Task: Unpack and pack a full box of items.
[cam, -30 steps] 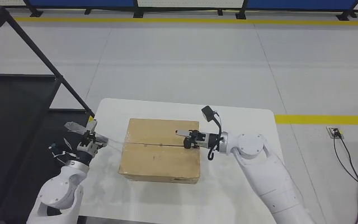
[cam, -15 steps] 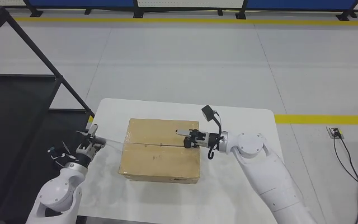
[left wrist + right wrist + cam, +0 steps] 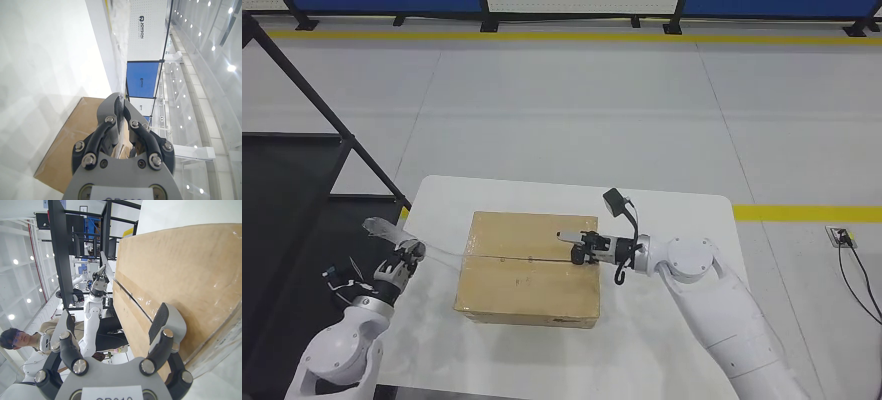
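Cardboard box [image 3: 529, 265] sits mid bench [image 3: 672, 330], flaps down. Left claw [image 3: 121, 103] at bench's left edge, clamped on clear tape strip [image 3: 438, 253] stretched from box's centre seam. Right claw [image 3: 570, 242] spread wide over right end of box top, by seam.

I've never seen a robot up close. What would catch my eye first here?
A brown cardboard box sits closed on the white table. Beside it, the left gripper pinches a clear tape strip stretching from the box's centre seam, while the right gripper spreads open over the seam's other end.
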Controlling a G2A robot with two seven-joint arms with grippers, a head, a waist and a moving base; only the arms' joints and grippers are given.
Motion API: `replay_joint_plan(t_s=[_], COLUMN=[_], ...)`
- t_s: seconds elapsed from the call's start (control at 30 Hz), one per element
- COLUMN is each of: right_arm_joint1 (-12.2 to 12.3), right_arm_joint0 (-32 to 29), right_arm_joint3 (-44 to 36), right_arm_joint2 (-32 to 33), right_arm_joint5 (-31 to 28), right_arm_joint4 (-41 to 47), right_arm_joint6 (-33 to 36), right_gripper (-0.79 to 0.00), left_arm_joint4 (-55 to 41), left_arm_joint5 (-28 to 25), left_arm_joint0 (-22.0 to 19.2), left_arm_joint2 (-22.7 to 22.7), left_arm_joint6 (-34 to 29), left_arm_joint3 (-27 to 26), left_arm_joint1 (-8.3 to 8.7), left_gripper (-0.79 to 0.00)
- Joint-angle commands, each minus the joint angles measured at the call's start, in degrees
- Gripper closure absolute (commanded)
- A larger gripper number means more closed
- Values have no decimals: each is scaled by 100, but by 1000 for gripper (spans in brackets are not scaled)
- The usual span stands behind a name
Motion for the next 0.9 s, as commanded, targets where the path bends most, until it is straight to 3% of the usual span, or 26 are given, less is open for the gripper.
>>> replay_joint_plan(t_s=[0.0,0.1,0.17,0.23,0.27,0.33,0.37,0.87], right_arm_joint1=[4,10,13,17,18,22,24,64], right_arm_joint0=[2,2,1,0,0,1,-1,-38], right_arm_joint3=[1,3,2,-1,-1,-1,-3,-10], right_arm_joint2=[-10,-19,-27,-35,-38,-46,-51,-52], right_arm_joint5=[-6,-6,-7,-7,-9,-9,-9,-34], right_arm_joint4=[-1,16,17,23,29,24,25,82], right_arm_joint6=[2,-13,-21,-27,-28,-38,-43,-67], right_gripper=[-785,-785,-785,-785,-785,-785,-785,-785], left_arm_joint4=[-4,72,78,110,144,245,288,338], left_arm_joint5=[-83,-229,-304,-389,-418,-451,-459,-479], left_arm_joint0=[63,194,278,361,401,465,492,635], left_arm_joint2=[-50,-102,-130,-154,-165,-175,-172,-207], left_arm_joint6=[52,102,139,144,149,179,191,256], left_arm_joint3=[-83,-296,-465,-641,-718,-858,-921,-1338], left_arm_joint1=[0,2,-1,-1,-1,1,0,-16], left_gripper=[0,-34,-326,-320,-354,-693,-760,-785])
